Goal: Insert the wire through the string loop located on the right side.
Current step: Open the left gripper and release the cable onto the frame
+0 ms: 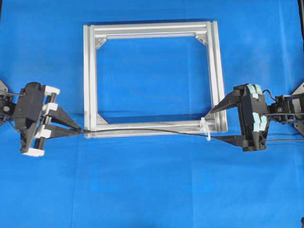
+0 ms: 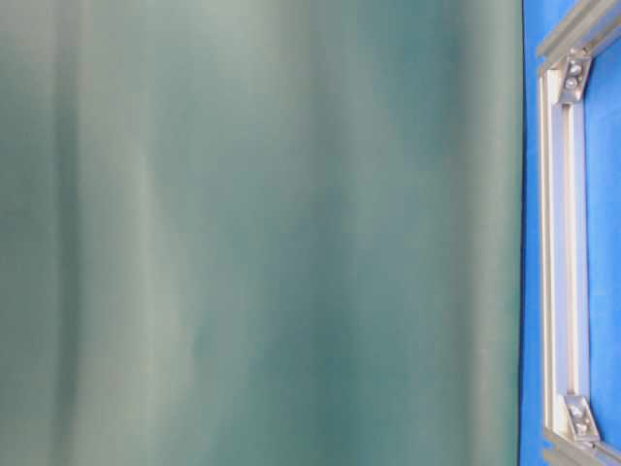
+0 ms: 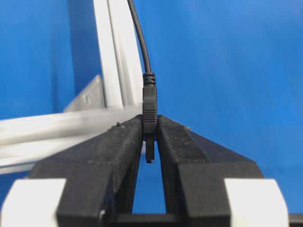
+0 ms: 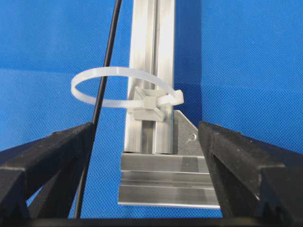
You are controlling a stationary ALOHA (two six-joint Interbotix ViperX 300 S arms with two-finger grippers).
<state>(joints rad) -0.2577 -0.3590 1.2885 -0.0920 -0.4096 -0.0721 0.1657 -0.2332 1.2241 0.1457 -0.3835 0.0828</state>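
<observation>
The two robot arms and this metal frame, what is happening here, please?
The left gripper is shut on the plug end of the thin black wire, near the frame's lower left corner in the overhead view. The wire runs along the frame's lower bar to the right, where it passes through the white string loop fixed to the frame near the lower right corner. The right gripper is open, with its fingers on either side of that corner, holding nothing.
</observation>
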